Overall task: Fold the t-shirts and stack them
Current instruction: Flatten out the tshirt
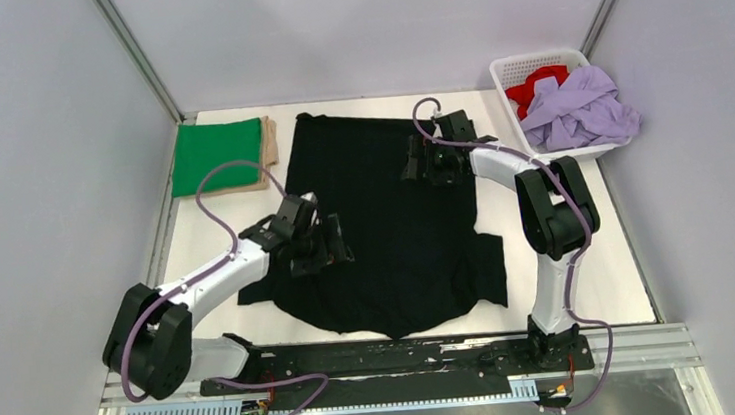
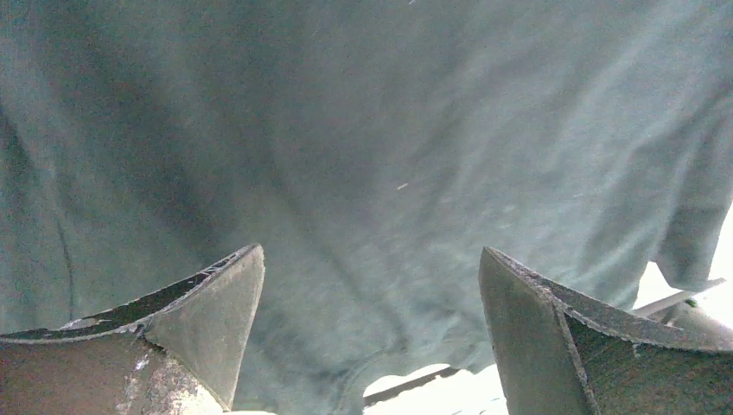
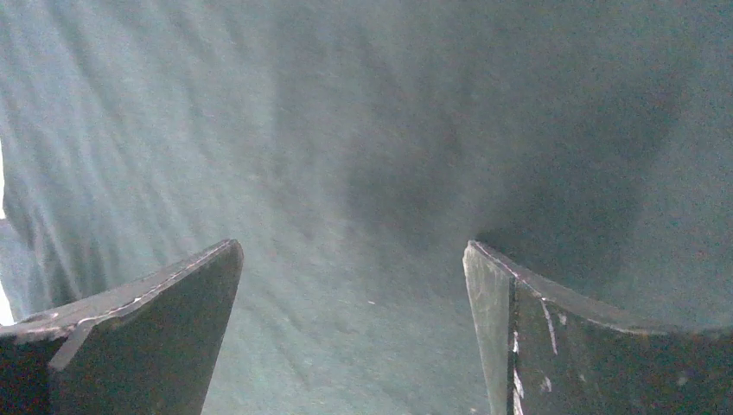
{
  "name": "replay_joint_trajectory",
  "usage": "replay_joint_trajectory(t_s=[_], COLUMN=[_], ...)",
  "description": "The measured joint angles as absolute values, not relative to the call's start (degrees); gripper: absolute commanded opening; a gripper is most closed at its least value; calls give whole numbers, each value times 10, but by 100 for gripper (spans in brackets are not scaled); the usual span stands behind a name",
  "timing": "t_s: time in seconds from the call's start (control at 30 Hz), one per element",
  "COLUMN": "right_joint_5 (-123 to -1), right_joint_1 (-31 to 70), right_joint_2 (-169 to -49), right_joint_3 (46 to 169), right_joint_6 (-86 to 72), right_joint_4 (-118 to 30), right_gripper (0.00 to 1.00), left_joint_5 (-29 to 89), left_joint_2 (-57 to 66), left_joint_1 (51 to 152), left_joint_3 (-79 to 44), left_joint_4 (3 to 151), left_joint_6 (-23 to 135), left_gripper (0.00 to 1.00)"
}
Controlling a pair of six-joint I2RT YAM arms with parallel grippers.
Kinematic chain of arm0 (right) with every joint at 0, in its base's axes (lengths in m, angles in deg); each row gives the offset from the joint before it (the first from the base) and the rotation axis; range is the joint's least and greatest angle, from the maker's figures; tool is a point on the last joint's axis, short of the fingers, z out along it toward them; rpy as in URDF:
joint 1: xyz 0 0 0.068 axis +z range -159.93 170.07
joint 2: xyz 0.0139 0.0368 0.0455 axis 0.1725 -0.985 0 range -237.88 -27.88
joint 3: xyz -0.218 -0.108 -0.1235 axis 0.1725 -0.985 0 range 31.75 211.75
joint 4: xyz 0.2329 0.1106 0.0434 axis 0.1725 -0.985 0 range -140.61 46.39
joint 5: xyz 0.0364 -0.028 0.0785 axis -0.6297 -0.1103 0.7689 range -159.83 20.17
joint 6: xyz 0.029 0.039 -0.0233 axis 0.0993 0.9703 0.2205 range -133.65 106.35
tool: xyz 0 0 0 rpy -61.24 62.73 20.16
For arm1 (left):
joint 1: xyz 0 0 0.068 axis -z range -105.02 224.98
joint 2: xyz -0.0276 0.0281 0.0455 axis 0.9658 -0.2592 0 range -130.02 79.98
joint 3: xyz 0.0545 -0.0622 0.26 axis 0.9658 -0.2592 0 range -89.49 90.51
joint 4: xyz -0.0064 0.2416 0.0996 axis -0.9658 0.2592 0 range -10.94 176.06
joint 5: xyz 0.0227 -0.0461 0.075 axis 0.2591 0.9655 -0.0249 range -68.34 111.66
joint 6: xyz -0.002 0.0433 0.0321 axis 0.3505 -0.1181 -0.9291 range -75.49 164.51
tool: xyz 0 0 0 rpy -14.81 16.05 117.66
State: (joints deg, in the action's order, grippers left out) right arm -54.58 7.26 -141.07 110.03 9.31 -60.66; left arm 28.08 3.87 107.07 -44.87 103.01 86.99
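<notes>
Black t-shirt (image 1: 395, 225) spread flat mid-table (image 1: 615, 276). My left tool (image 2: 372, 259) fingers wide apart, empty, over shirt's left side. My right tool (image 3: 353, 251) likewise agape, empty, over its far right part. Green t-shirt (image 1: 216, 155) folded on tan t-shirt (image 1: 270, 141), far left. Lilac t-shirt (image 1: 581, 108) and red t-shirt (image 1: 534, 88) heaped in white basket (image 1: 531, 61), far right.

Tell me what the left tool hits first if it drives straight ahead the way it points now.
The black t-shirt. The left tool is open, and the wrist view shows nothing but that cloth ahead of it, so it should press into the shirt first. How far off the cloth lies is unclear.
</notes>
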Motion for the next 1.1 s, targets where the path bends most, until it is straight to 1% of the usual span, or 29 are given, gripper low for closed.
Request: replay_joint_trajectory(t_s=[0.1,0.2,0.3,0.4,0.53,0.63,0.73,0.8,0.87,0.9,0.97,1.1], right_joint_5=[-557,-558,-557,-549,-533,-520,-478,-445,-426,-421,-420,-440], right_joint_1=[66,62,61,61,72,120,229,291,324,334,339,303], right_joint_2=[-1411,-1388,-1341,-1273,-1184,-1130,-1135,-1164,-1197,-1210,-1222,-1215], right_joint_3=[1067,1028,952,861,764,717,717,741,776,792,816,850], right_joint_6=[103,125,160,194,222,230,229,222,213,207,195,166], right_joint_4=[-600,-569,-524,-501,-505,-528,-533,-535,-542,-547,-567,-619], right_gripper=[100,100,100,100,100,100,100,100,100,100,100,100], left_joint_5=[272,241,226,236,270,276,288,307,317,317,305,253], left_joint_2=[57,31,-40,-141,-282,-404,-553,-647,-698,-704,-689,-571], left_joint_1=[1070,1065,1048,1021,987,975,972,971,971,971,973,975], left_joint_3=[-512,-511,-451,-355,-184,-11,233,391,481,497,472,291], left_joint_4=[1029,1026,1027,1027,1034,1051,1091,1114,1137,1151,1154,1145], left_joint_6=[909,927,936,941,946,941,922,905,889,879,860,824], left_gripper=[100,100,100,100,100,100,100,100,100,100,100,100])
